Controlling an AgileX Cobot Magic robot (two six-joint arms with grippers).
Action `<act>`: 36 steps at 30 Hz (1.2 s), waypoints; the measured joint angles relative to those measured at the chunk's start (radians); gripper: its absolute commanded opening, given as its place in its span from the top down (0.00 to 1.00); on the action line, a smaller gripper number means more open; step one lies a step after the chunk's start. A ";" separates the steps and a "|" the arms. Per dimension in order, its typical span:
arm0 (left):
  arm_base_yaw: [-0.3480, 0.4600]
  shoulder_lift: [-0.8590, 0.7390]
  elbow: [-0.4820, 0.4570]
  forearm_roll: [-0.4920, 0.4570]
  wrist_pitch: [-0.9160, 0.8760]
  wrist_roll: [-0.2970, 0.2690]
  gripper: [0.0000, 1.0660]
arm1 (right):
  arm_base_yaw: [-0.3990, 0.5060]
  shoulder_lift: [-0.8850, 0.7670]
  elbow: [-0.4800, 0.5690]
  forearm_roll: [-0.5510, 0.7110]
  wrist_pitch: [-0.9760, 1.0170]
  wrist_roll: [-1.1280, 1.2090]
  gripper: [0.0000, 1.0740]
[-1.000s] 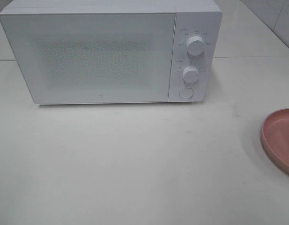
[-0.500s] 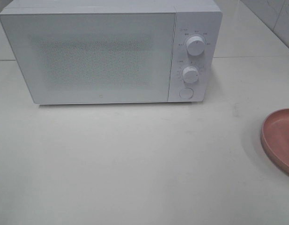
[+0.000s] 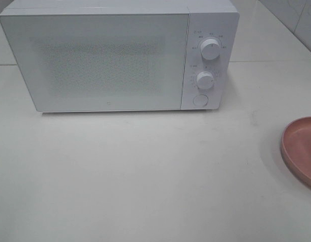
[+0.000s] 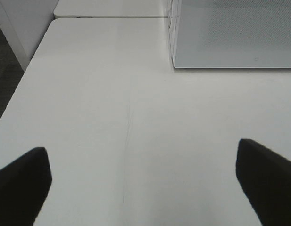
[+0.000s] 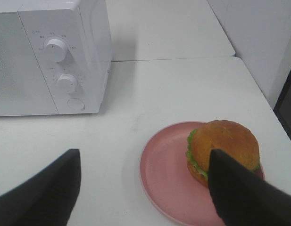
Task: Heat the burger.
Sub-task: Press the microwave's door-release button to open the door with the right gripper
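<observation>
Right wrist view shows a round pink plate [image 5: 162, 174] on the white table [image 5: 173, 84], and the burger [image 5: 224, 148] sits on the plate, toward the side away from the microwave [image 5: 51, 52]. The burger has a domed, golden-brown bun with frilly green lettuce poking out under it on one side. One dark finger of the right gripper [image 5: 144, 160] covers part of the burger; its jaws stand apart with nothing between them. The microwave's door is shut, and its speckled front hides whatever is inside. In the exterior high view only a part of the plate [image 3: 301, 148] shows at the right edge, well apart from the microwave [image 3: 110, 60]. The left gripper [image 4: 141, 160] hangs over bare table [image 4: 112, 94], its jaws wide apart and holding nothing.
</observation>
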 measured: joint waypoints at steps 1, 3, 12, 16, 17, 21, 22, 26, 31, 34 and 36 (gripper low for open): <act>0.000 0.000 0.000 0.000 0.000 0.000 0.04 | 0.000 0.024 0.000 0.000 -0.030 0.000 0.31; 0.000 0.000 0.000 0.000 0.000 0.000 0.04 | 0.000 0.039 0.000 0.000 -0.045 0.001 0.31; 0.000 0.000 0.000 0.000 0.000 0.000 0.04 | 0.000 0.184 0.030 0.000 -0.218 0.001 0.31; 0.000 0.000 0.000 0.000 0.000 0.000 0.04 | 0.000 0.247 0.056 0.000 -0.316 0.001 0.31; 0.000 0.000 0.000 0.000 0.000 0.000 0.04 | 0.000 0.247 0.056 0.000 -0.316 0.001 0.31; 0.000 0.000 0.000 0.000 0.000 0.000 0.04 | 0.000 0.304 0.068 0.000 -0.401 0.001 0.31; 0.000 0.000 0.000 0.000 0.000 0.000 0.04 | 0.000 0.304 0.068 0.000 -0.401 0.001 0.31; 0.000 0.000 0.000 0.000 0.000 0.000 0.04 | 0.000 0.356 0.070 0.000 -0.474 0.001 0.31; 0.000 0.000 0.000 0.000 0.000 0.000 0.04 | 0.000 0.429 0.070 0.000 -0.559 0.002 0.31; 0.000 0.000 0.000 0.000 0.000 0.000 0.04 | 0.000 0.476 0.070 0.000 -0.622 0.005 0.31; 0.000 0.000 0.000 0.000 0.000 0.000 0.04 | 0.000 0.507 0.070 0.000 -0.659 0.005 0.31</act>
